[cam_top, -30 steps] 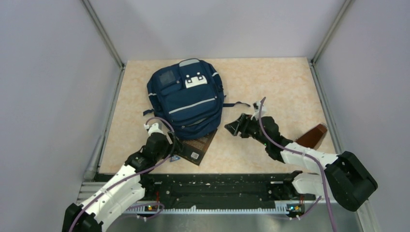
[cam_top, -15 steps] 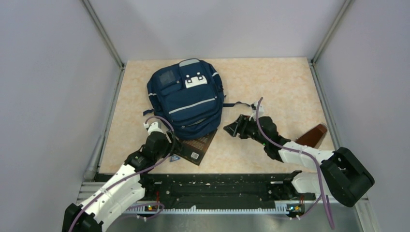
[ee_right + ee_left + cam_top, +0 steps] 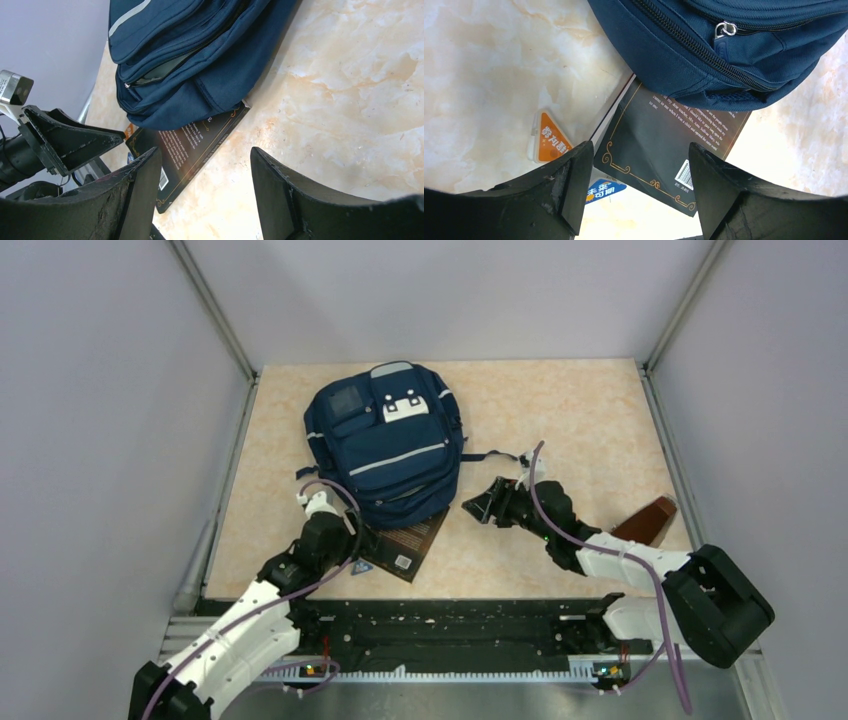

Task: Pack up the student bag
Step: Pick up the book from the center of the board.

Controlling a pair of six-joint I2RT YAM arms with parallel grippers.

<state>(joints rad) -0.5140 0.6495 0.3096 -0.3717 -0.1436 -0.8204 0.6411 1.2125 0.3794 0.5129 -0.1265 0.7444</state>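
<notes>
Left tool (image 3: 639,147) agape, woven student bag (image 3: 674,55) (rounded), flat book (image 3: 659,127)

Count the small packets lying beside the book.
2: an orange triangular one left of the book, a blue one at its near corner. More may hide under the backpack.

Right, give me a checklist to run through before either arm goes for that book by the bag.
1. Is the left gripper open and empty: ok.
2. Is the right gripper open and empty: ok.
3. Is the book free to lift: not ok, its far end lies under the student bag.
4. Is the left gripper lined up over the book's near end: ok.
5. Is the zip of the student bag open enough for packing: cannot tell.
</notes>
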